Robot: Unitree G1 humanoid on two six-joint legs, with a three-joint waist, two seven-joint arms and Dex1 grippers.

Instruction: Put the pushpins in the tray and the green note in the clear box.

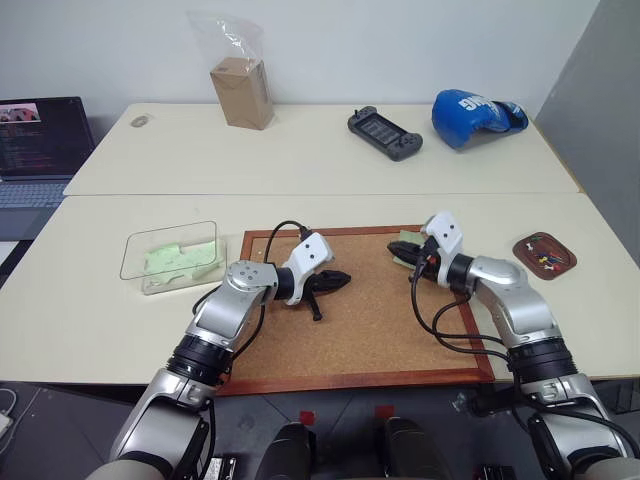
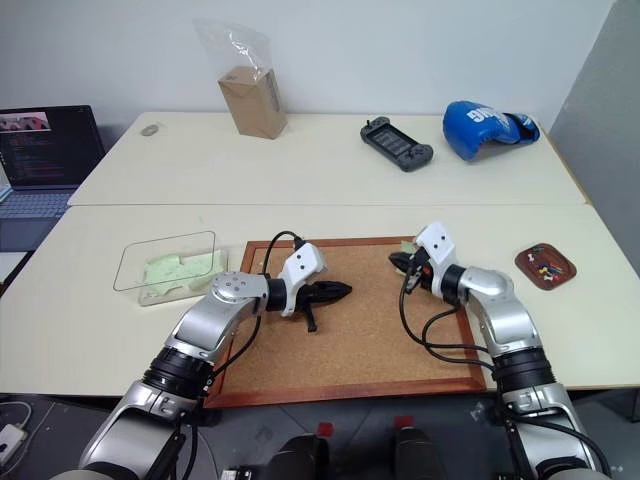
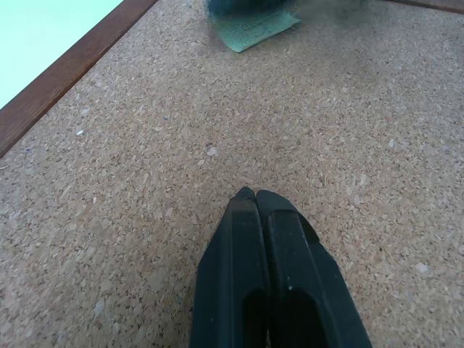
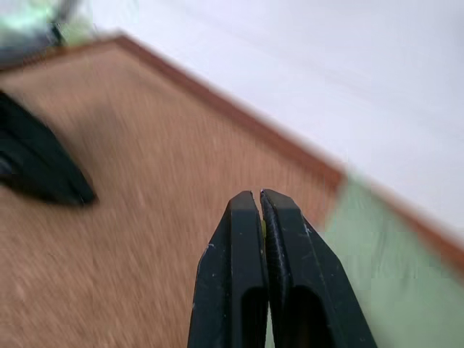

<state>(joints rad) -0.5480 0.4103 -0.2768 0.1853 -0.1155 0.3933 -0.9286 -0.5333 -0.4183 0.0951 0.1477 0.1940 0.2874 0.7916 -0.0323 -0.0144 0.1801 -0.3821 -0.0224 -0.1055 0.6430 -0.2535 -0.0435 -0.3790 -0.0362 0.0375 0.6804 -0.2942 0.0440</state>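
A: So, pushpins (image 1: 545, 259) are sitting in the tray (image 1: 527, 247), right of the cork board (image 1: 350, 320)?

B: Yes. Green note (image 1: 407, 251) is lying at the board's far right corner, beside the pinched-together right gripper (image 1: 410, 252). Left gripper (image 1: 343, 280) is hovering closed; the clear box (image 1: 135, 250) is waiting left.

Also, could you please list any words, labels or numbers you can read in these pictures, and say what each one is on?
Blue boxing glove: white lettering, cut off and too blurred to read.
Laptop: lines of text on the screen, too small to read.
Green note: faint dark marks, not legible.
Handheld console: screen content too small to read.
Cardboard box: no text seen.
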